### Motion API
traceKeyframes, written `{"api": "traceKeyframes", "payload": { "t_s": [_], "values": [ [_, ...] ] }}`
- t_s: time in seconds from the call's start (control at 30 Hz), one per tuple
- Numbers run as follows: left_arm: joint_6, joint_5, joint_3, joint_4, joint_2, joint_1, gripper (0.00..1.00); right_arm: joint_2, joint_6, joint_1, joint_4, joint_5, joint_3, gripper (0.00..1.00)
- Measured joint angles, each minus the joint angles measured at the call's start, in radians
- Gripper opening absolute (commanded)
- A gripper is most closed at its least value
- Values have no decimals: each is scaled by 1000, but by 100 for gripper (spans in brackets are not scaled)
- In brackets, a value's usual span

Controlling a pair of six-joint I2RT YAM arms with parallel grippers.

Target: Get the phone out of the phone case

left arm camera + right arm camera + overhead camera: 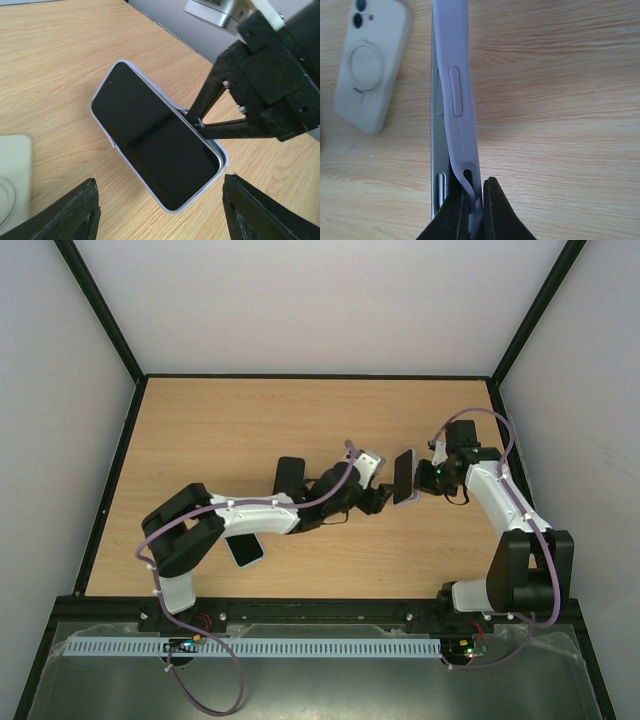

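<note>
Two tools faced each other nearer the table's (200, 420) right edge than its left. The right tool (476, 192) was clamped on the rim of the lilac phone case (461, 100), holding it on edge with the phone (150, 145) inside. Just beside it, the left tool (160, 212) stood wide, gripping nothing, and a cream case (370, 65) lay flat nearby.

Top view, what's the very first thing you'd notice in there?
A phone in a lilac case stands out, held up on edge over the right part of the table by the right gripper, which pinches the case's rim. The left gripper hangs open right in front of its dark screen. A cream phone lies face down beside it.
</note>
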State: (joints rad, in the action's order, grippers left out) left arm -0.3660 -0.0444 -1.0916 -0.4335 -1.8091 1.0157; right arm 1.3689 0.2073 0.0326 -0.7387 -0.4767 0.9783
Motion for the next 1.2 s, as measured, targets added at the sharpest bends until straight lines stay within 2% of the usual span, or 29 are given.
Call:
{"api": "traceKeyframes", "payload": {
  "t_s": [0.2,0.4,0.93,1.2],
  "values": [
    [81,-93,-44,-10,-74,79,68,-8,53,-1,-2,82,-41,2],
    [143,-147,-57,-53,-137,106,65,-3,95,-1,0,126,-66,2],
    [242,-134,-157,-134,-318,129,66,90,131,0,19,108,-79,2],
    [266,-163,-166,-132,-336,146,59,90,135,-1,31,91,-80,2]
  ]
}}
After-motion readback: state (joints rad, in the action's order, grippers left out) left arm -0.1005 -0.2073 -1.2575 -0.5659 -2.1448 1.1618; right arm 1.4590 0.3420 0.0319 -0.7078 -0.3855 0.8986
